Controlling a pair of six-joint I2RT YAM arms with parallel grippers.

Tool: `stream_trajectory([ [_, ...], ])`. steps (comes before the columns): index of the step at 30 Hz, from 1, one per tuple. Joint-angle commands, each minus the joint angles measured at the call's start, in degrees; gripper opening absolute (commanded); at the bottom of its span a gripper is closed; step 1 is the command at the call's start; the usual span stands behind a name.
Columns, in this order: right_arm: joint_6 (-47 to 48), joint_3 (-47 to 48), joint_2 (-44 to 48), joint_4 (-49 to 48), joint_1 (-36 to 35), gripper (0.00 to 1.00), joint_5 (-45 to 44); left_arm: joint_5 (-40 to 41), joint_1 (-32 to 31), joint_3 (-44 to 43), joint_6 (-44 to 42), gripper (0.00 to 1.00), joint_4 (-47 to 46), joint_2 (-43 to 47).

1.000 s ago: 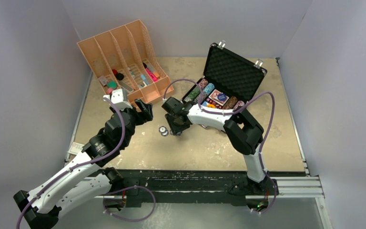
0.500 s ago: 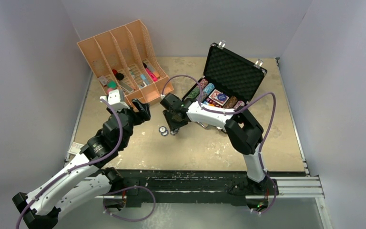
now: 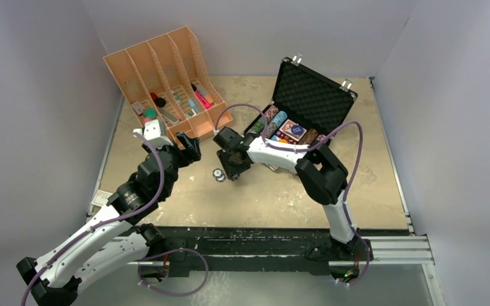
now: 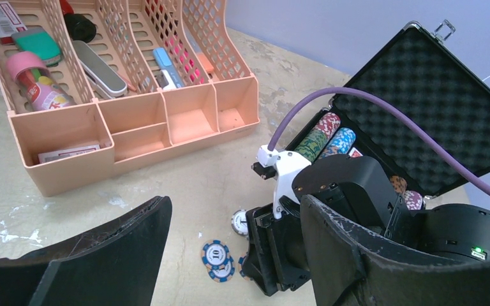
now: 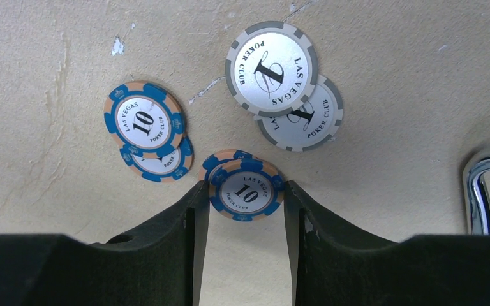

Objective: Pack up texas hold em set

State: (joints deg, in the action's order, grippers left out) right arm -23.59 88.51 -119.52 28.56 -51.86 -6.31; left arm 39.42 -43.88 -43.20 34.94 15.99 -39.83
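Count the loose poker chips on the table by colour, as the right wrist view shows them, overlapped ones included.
Blue-and-orange 10 chips: 4, lying as two overlapping pairs
Grey-and-white 1 chips: 2, one overlapping the other
Total: 6

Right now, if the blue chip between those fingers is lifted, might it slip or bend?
The blue chip looks rigid, probably no bending. The right end effector pinches only its thin rim, so it may slip or swivel. Dropped on edge, the round disc would likely roll.
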Motion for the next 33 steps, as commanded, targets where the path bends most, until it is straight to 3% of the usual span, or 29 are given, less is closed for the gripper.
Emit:
stream_trajectory([
  [1,0.57,1.69,0.89,-0.52,-0.45,0.47,1.94,1.27,0.18,-0.38,-0.05,0.73,-0.61,0.60],
  [7,1.08,1.58,1.10,-0.48,-0.52,0.56,2.59,1.35,0.20,-0.28,0.04,0.73,-0.57,0.60],
  [20,0.90,3.85,-3.88,4.58,-3.67,0.57,-7.19,2.05,0.15,-0.16,0.21,0.73,-0.31,0.96],
  [24,-1.43,3.43,-4.52,4.73,-3.65,0.54,-7.66,2.15,0.16,-0.18,0.20,0.73,-0.33,1.01],
  [29,-2.52,2.65,-5.28,5.10,-3.55,0.42,-8.30,2.15,0.16,-0.15,0.16,0.73,-0.19,1.00],
  [33,-2.81,0.55,-3.45,6.24,-3.53,0.37,-8.52,2.24,0.14,-0.30,0.13,0.73,-0.17,1.06],
])
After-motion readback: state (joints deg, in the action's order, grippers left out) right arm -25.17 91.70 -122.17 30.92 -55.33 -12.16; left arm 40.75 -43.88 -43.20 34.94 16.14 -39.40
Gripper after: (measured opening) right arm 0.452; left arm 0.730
